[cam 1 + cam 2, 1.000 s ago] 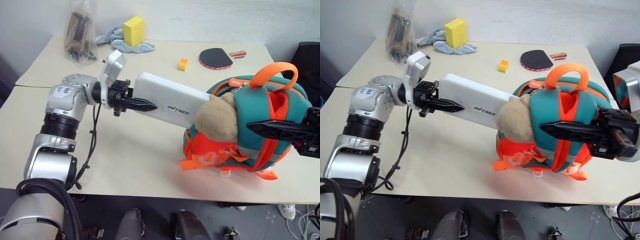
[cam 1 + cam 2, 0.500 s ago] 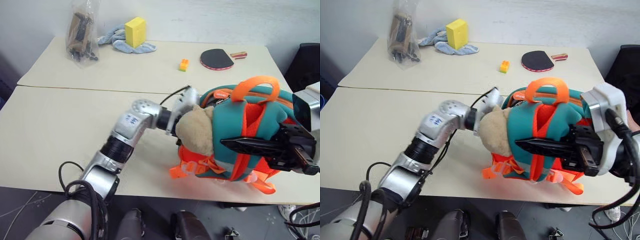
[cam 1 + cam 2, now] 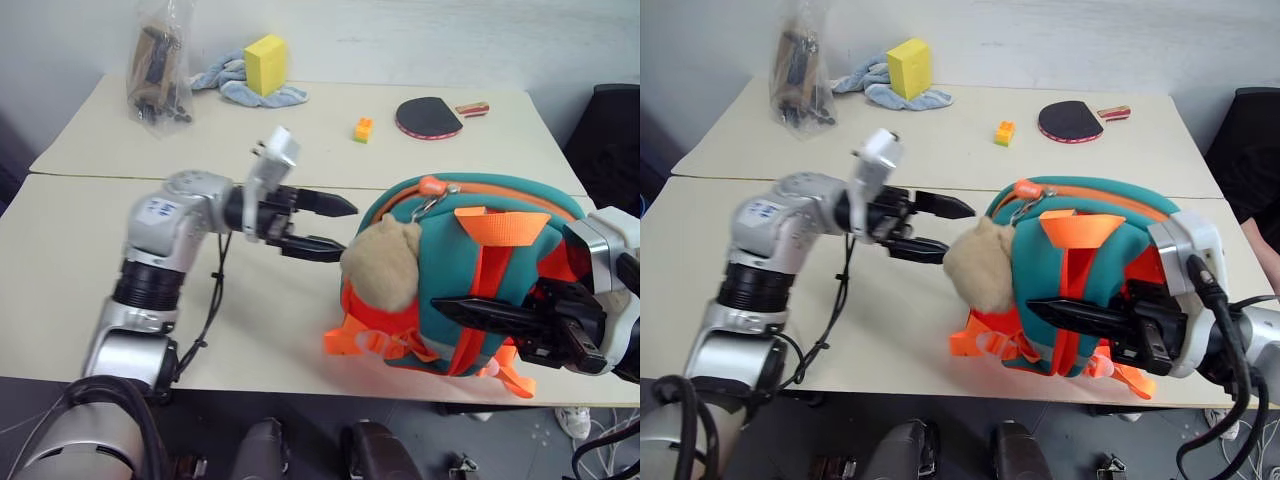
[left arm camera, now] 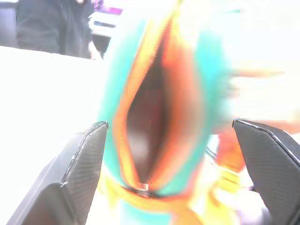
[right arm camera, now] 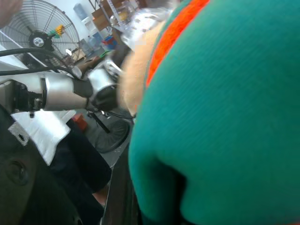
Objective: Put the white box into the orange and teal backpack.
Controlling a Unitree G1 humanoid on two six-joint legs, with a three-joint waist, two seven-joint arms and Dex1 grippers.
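Box out of sight, left gripper empty beside the backpack

The left gripper (image 3: 325, 226) hangs just beside the backpack (image 3: 520, 250) with its two fingers spread wide and nothing between them; its wrist view looks straight into the pack's unzipped mouth (image 4: 150, 122), dark inside. The white box lies nowhere on the table (image 3: 120, 260), so it is most likely inside the pack already (a judgement, since the interior is too dark and blurred to confirm). The right gripper (image 3: 1040, 308) has its fingers pressed together on the pack's side, apparently pinching the teal fabric or an orange strap to hold the pack up. The plush toy (image 3: 385, 265) hangs at the front, beside the opening. What seems left: clear the left arm, perhaps close the zip, and let the pack go.
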